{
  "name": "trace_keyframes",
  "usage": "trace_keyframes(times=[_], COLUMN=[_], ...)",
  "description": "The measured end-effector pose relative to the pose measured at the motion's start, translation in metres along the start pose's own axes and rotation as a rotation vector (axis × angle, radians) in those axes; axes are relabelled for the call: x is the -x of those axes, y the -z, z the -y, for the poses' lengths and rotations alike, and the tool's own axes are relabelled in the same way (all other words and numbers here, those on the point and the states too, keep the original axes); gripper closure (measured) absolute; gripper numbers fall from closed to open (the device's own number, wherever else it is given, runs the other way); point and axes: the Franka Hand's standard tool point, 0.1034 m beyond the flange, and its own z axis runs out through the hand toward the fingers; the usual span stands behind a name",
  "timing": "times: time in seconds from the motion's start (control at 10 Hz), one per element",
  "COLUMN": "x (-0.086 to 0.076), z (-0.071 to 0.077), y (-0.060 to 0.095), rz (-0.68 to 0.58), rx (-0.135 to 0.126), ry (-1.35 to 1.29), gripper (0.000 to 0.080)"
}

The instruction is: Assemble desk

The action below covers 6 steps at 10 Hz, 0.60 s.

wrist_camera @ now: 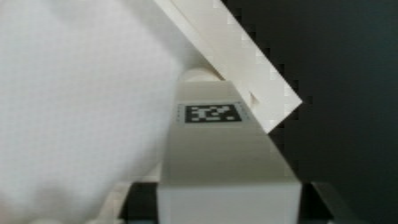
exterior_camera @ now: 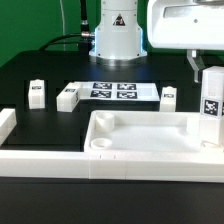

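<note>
Black bench (exterior_camera: 40, 65), right edge of frame: gripper (exterior_camera: 207, 78) clamps an upright leg (exterior_camera: 211, 108) over the tabletop (exterior_camera: 150, 140) right-hand corner; any tilt or offset risks the leg jamming on the rim or shoving the tray sideways.

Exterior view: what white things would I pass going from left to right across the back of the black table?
first leg → second leg → marker board → third leg → held leg
</note>
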Motion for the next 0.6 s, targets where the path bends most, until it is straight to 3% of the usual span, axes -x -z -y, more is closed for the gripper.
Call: trace_keyframes(times=[0.1,0.2,0.4,0.6], x=[0.0004,0.0009,0.0029,0.0091], z=[0.0005,0.0009,0.003,0.0071], y=[-0.0001,0.0,0.0005,-0.0006], rz=[0.001,0.002,0.002,0.001], rx=[-0.002,-0.001,-0.002,-0.002], ry=[0.024,0.069,0.159,0.351], gripper=[0.0432,0.0432,0.0196,0.0159])
